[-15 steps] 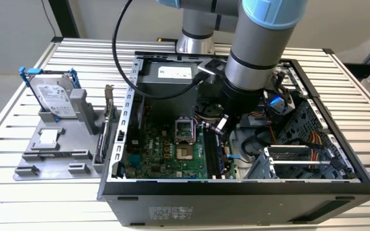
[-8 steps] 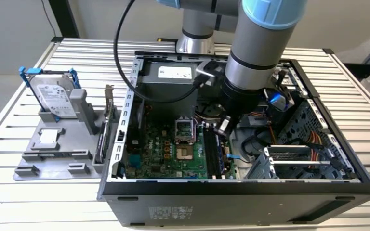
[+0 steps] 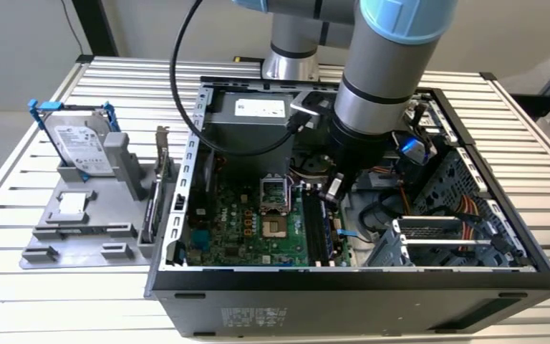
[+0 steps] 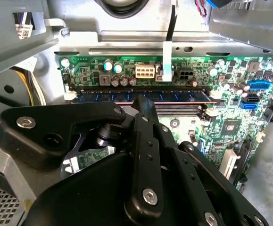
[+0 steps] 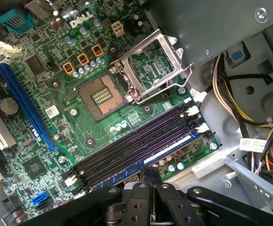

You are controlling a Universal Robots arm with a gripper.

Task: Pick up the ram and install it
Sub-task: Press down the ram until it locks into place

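Observation:
The ram point(image 4: 183, 96) is a bluish-green stick standing on edge in the outermost black slot of the motherboard point(image 5: 70, 122); in the first wrist view the ram point(image 5: 170, 148) lies beside the empty black slots point(image 5: 141, 136). My gripper point(image 4: 143, 100) point(image 5: 148, 171) sits at the middle of the stick's top edge, its black fingers drawn together on it. In the exterior view the gripper point(image 3: 334, 195) reaches down into the open computer case over the slots at the motherboard's right side.
The case walls point(image 3: 504, 215) and drive cage surround the arm. Cable bundles point(image 5: 230, 94) and the open processor socket point(image 5: 103, 96) lie near the slots. Outside the case, a silver hard drive point(image 3: 79, 143) in a blue frame stands on a grey fixture point(image 3: 74, 229).

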